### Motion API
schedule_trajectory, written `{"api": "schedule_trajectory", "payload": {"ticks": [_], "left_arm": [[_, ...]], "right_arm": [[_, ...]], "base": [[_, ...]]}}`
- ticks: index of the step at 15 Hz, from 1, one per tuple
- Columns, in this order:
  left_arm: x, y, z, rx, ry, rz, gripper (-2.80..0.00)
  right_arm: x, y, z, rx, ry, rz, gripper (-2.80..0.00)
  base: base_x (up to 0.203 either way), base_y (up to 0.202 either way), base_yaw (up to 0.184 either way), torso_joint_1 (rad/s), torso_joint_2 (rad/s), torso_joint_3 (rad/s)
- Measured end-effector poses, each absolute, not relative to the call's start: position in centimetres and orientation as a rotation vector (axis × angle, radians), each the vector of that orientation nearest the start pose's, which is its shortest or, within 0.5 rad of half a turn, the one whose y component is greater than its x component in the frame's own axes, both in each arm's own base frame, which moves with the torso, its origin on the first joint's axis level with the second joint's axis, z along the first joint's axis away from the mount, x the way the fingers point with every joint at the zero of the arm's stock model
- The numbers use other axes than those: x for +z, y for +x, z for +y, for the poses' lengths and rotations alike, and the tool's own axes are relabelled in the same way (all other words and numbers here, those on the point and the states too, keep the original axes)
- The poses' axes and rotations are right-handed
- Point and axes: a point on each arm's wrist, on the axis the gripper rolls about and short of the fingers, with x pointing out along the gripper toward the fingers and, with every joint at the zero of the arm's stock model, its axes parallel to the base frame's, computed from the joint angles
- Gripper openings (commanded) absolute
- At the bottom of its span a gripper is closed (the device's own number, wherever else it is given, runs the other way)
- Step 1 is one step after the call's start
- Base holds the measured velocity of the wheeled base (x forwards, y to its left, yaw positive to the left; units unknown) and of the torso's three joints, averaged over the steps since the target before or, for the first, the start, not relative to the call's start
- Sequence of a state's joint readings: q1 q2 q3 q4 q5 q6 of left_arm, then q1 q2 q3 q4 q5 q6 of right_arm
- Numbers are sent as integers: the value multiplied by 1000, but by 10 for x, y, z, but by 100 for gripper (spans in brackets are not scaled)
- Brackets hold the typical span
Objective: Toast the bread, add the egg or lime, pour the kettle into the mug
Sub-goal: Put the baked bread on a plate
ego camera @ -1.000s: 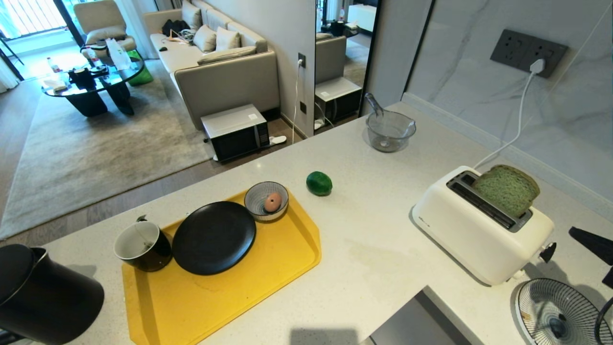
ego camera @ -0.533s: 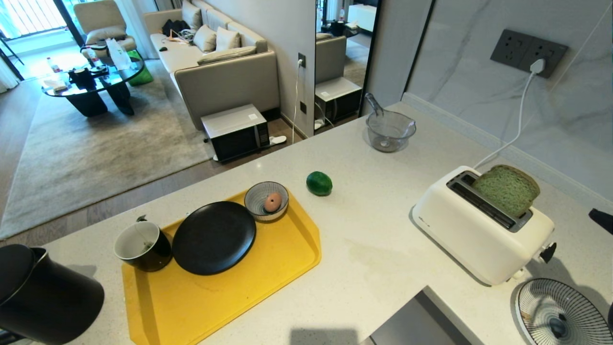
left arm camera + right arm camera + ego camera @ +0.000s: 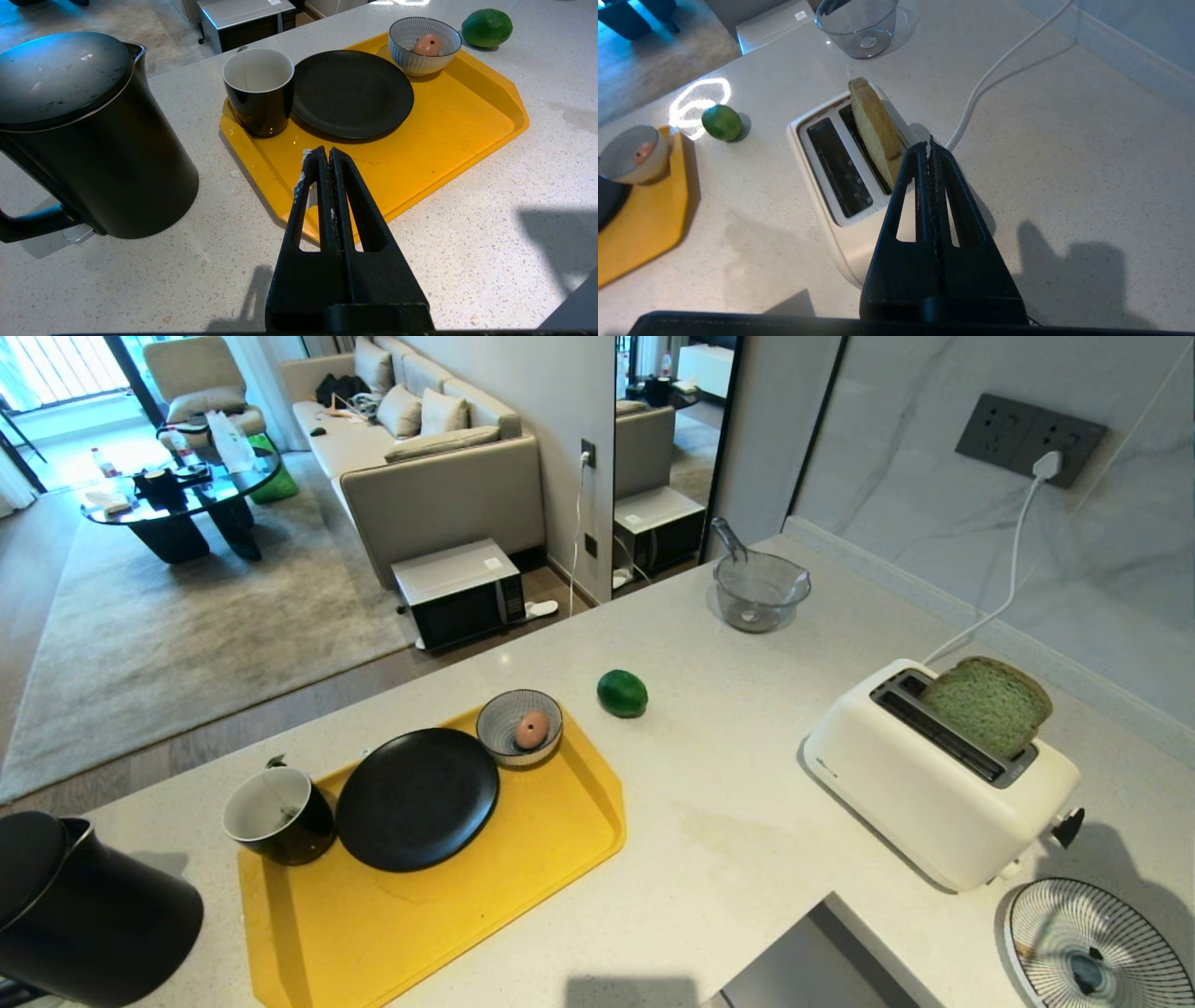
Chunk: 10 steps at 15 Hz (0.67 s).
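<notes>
Left gripper [image 3: 326,156] pressed closed, empty, held above the counter. Right gripper [image 3: 930,148] likewise closed and empty, raised, nothing between its jaws.

In the head view the kettle [image 3: 84,915] is cut off by the left and lower edges, so its handle and base go unseen there, and the striped plate [image 3: 1092,947] at the lower right corner is clipped by the bottom edge. The bread [image 3: 991,703] shows only its upper part above the toaster [image 3: 924,784], the rest sunk in the slot, and neither tool appears in this view. In the right wrist view the right tool [image 3: 930,145] hides the near end of the toaster, and the black plate [image 3: 605,198] is cut by the edge.
</notes>
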<state>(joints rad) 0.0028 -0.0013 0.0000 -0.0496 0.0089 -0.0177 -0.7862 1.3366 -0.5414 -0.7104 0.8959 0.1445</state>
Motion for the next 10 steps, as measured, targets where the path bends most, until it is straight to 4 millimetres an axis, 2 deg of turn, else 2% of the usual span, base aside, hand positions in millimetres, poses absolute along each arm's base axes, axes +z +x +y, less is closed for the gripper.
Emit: {"api": "schedule_trajectory", "payload": {"ticks": [3,4,6,10], "left_arm": [[81,-23,0,11,-18,-51,-280],[81,-23,0,12,-18,-51,-280],[81,-23,0,12,-18,-51,-280],[81,-23,0,12,-18,-51,-280]], "right_arm": [[262,161,-125,125,338,148,-280],[271,164,-119,144,377,200,-280],[267,173,-113,165,366,313,-280],[264,194,-122,223,83,300,-280]], "base": [[0,0,0,0,0,0],[0,0,0,0,0,0],[0,0,0,0,0,0],[0,0,0,0,0,0]]}}
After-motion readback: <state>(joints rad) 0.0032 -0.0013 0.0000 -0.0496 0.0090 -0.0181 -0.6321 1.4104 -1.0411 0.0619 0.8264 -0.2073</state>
